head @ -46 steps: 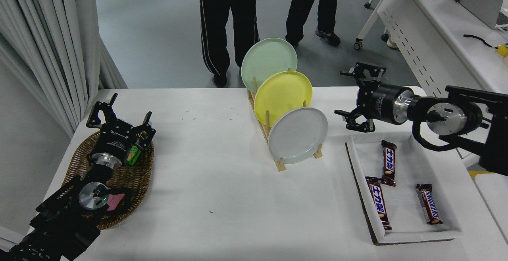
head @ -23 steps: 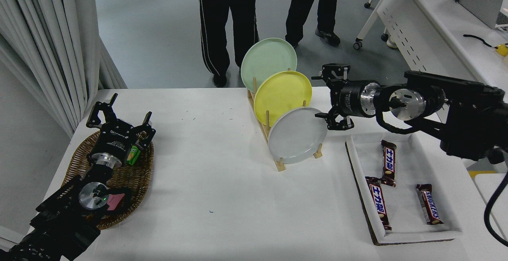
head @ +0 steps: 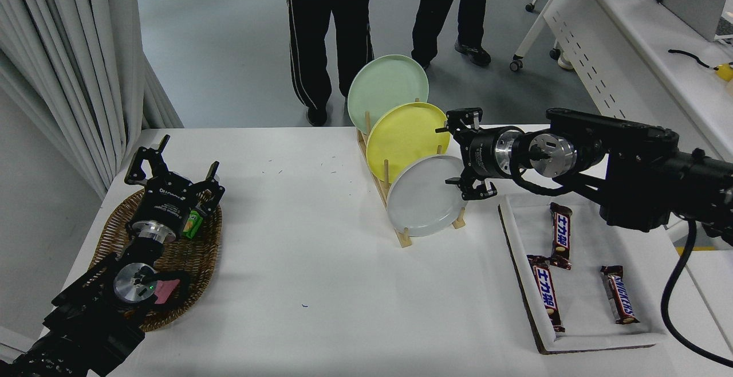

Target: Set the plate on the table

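The light-grey plate (head: 424,199) stands on edge in the front slot of a wooden rack (head: 401,234) on the white table (head: 320,285). A yellow plate (head: 404,136) and a pale green plate (head: 383,87) stand behind it. My right gripper (head: 456,156) is open at the grey plate's upper right rim; one finger is above the rim, the other overlaps the plate's right edge. My left gripper (head: 172,168) is parked open over the wicker basket at the lower left.
A wicker basket (head: 172,256) with a green item lies at the left. A white tray (head: 578,274) with three chocolate bars lies at the right. Two people stand at the far side. A white perforated desk (head: 630,39) stands at the upper right.
My right arm has moved left from beside the tray to the grey plate's upper right rim, still open. The plates and the left arm have not moved.
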